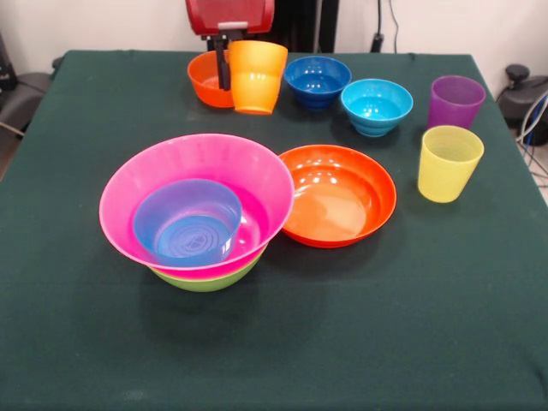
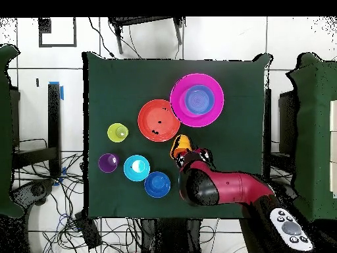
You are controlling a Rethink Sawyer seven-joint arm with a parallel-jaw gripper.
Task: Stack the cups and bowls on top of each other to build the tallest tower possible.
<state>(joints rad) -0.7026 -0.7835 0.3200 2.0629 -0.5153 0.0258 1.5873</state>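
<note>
Toward the far edge of the worktop, as the front camera sees it, we find the orange cup (image 1: 256, 75) held clear of the cloth, tilted a little, with one dark finger of the gripper (image 1: 224, 62) running down its outer wall on the side next to the small orange bowl (image 1: 206, 79). We judge the gripper to be pinching the cup's rim, though the second finger is hidden inside the cup. From above, the cup (image 2: 180, 145) sits just off the end of the red arm (image 2: 220, 188).

Nearer the worktop's middle stands the tower (image 1: 199, 210): a lime green bowl (image 1: 205, 279) at the base, the big pink bowl (image 1: 154, 184) nested in it, and a small blue bowl (image 1: 188, 221) lying inside the pink one. Touching the pink rim is the shallow orange bowl (image 1: 337, 195). Along the far edge sit a dark blue bowl (image 1: 317, 80) and a cyan bowl (image 1: 377, 106); toward the picture's right edge stand the purple cup (image 1: 455, 101) and yellow cup (image 1: 449, 163).

What worries us is the grip: a hold on a thin, glossy rim could let the cup swing or slip during the carry. A tilted cup set into the small blue bowl may land on its edge and topple. Coming in low, it could also clip the pink rim, which looks to be leaning in its green base, and shift the pile.
</note>
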